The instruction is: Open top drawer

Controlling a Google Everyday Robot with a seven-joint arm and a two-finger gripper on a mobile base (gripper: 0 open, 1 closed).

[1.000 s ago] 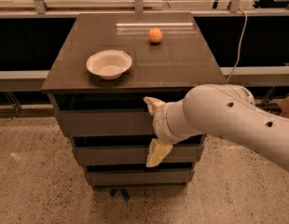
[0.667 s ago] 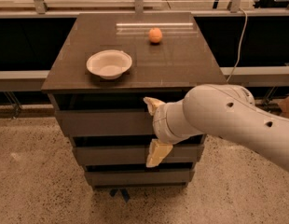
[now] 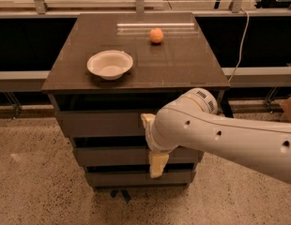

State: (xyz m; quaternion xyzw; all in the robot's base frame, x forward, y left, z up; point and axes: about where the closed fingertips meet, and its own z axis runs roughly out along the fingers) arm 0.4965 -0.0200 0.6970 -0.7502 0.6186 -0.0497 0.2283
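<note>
- Speckled stone floor (image 3: 33, 191) runs under a dark table (image 3: 183, 64) that stands before a long grey ledge (image 3: 19, 78) with black panels behind it.
- On the table top sit a white bowl (image 3: 110, 64), near the left front, and an orange (image 3: 156, 35), further back and well apart from the bowl.
- The top drawer (image 3: 101, 123) lies directly below the table top, with a dark gap above it. Its front is flat, dark grey-brown and without a handle.
- Two lower drawer fronts (image 3: 108, 156) of the same colour are stacked beneath it.
- A thick white arm (image 3: 230, 139) comes in from the right edge and bends in front of the drawers, hiding the right half of the top one and part of the lower ones.
- The gripper (image 3: 150, 146) hangs at the drawer fronts with its cream fingers (image 3: 157, 165) spread wide, one above the other. The upper one is at the top drawer's front and the lower one is down over the lower fronts.
- Whether either finger touches a front cannot be told.
</note>
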